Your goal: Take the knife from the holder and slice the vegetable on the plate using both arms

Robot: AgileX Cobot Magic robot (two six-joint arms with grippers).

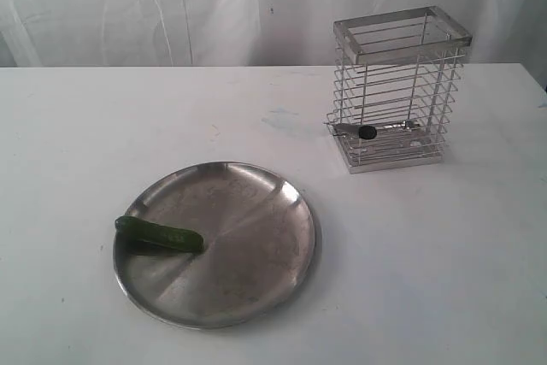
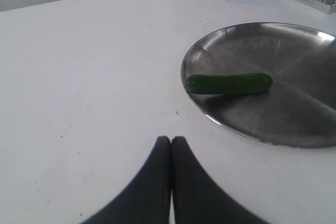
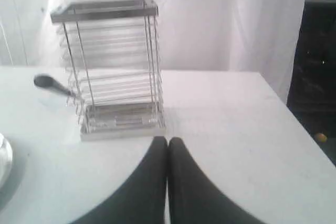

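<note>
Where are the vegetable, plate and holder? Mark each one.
vegetable [image 1: 160, 235]: exterior view, middle of its green body.
plate [image 1: 252, 245]: exterior view, bare centre.
holder [image 1: 413, 48]: exterior view, front bar of its top rim.

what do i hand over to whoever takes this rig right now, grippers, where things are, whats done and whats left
Left gripper: shut, empty, over the table just short of the plate.
Right gripper: shut, empty, facing the holder.
Vegetable: whole, lying on the plate near its rim, on the left arm's side.
Knife: in the holder, low down, dark handle end poking out through the bars.
Done: nothing that shows yet.
Left: draw the knife, steady the vegetable, slice it.
</note>
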